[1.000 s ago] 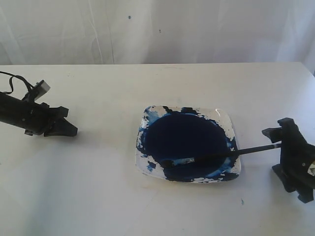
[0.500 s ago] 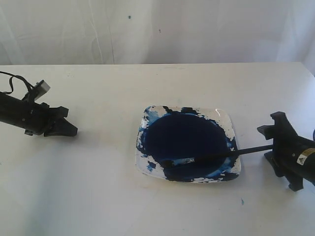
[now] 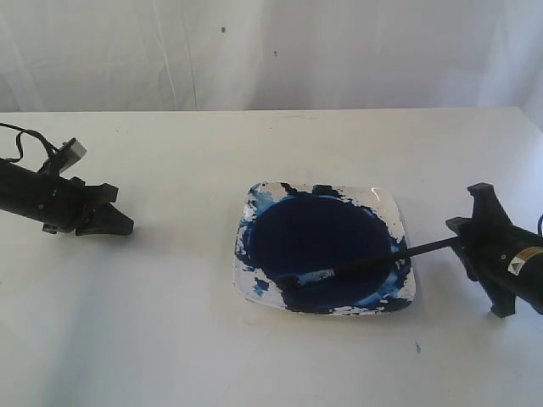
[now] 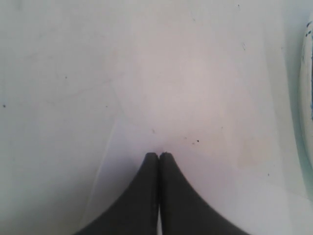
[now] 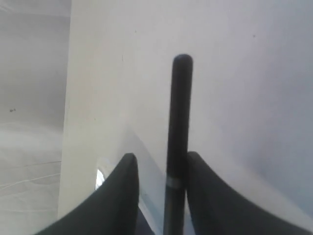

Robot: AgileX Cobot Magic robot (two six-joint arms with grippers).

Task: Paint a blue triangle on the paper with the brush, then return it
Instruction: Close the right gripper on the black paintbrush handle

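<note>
The brush (image 3: pixel 373 264) lies slanted across a square white dish (image 3: pixel 386 202), its bristle end in the dark navy paint pool (image 3: pixel 318 237) and its black handle sticking out over the right rim. My right gripper (image 3: pixel 465 246) straddles the handle's end. In the right wrist view the brush (image 5: pixel 180 107) runs between the fingers of the right gripper (image 5: pixel 160 155), touching one finger while a gap separates it from the other. My left gripper (image 3: pixel 125 227) rests shut and empty at the left. In the left wrist view the left gripper (image 4: pixel 159 154) points over the paper (image 4: pixel 195 98), whose edge is faint. No blue triangle is in view.
The dish's rim (image 4: pixel 308 73) shows at the side of the left wrist view. A white curtain (image 3: pixel 271 51) hangs behind the table's far edge. Small blue paint specks (image 3: pixel 417 347) dot the white table in front of the dish.
My right gripper has moved in toward the dish and around the handle's end, and its fingers have narrowed on the handle. The handle's outer end has risen slightly. The left arm has not moved.
</note>
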